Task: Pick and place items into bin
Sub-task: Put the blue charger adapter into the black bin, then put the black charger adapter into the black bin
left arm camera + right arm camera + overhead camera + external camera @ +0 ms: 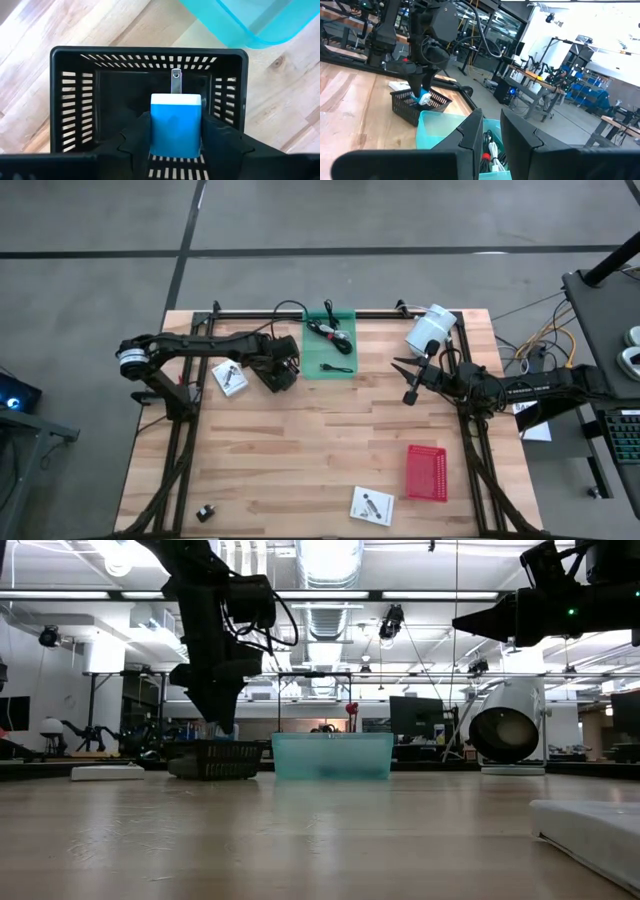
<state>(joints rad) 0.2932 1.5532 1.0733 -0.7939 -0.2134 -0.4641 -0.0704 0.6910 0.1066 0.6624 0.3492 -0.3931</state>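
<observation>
Centre of the high view: pale wood-plank table point(300, 450), ringed by grey floor point(100, 280) crossed with dark lines. Upper right on the table: white cylinder point(430, 330), lying on its side, dark open end facing the low view. Right edge: yellow-orange wires point(550, 340) and a keyboard point(625, 435). Top of the low view: ceiling duct point(330, 560).
</observation>
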